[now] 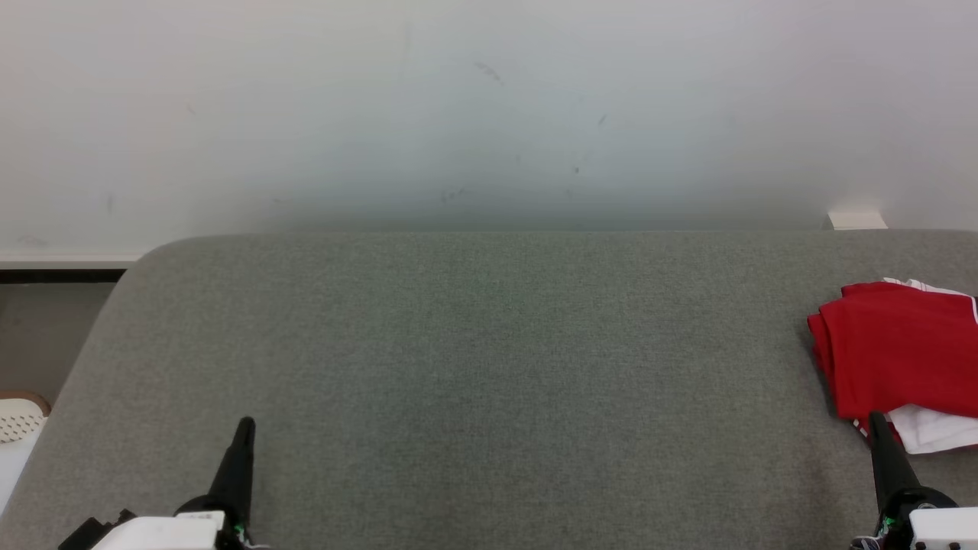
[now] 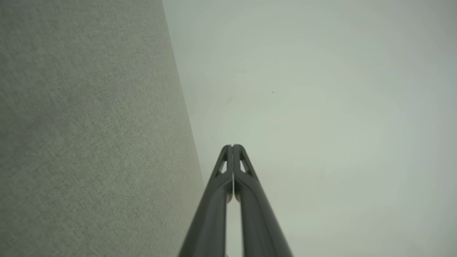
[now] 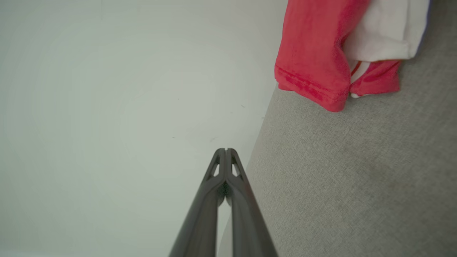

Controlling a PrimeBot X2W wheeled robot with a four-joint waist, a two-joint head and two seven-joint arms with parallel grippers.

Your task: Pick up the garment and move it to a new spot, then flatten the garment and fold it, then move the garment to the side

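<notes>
There is one garment [image 1: 898, 351], a red piece with white parts and a thin white stripe along one edge, folded into a compact stack. It lies on the grey cloth-covered bench [image 1: 489, 367] at about 3 o'clock in the head view, where the picture's right edge cuts it off. A white flap sticks out from under the red layers at the stack's 6 o'clock side.

There are two grippers. The left gripper [image 1: 244, 426] sits at 7 o'clock in the head view, over bare grey cloth and well apart from the garment. In the left wrist view its jaws are pressed together along their length, tips meeting, with nothing between them. The bench surface runs along their 9 o'clock side, and a pale wall [image 1: 489, 114] lies beyond.

The right gripper [image 1: 875, 418] sits at 5 o'clock in the head view, its tip just beside the garment's near corner. In the right wrist view its jaws are likewise together and hold nothing. The red hem shows at 1 o'clock from the tips, apart from them, with the white flap beyond it.

One small white block [image 1: 856, 220] stands past the bench's far edge at 2 o'clock. One white perforated object [image 1: 19, 418] shows at 8 o'clock, off the bench.
</notes>
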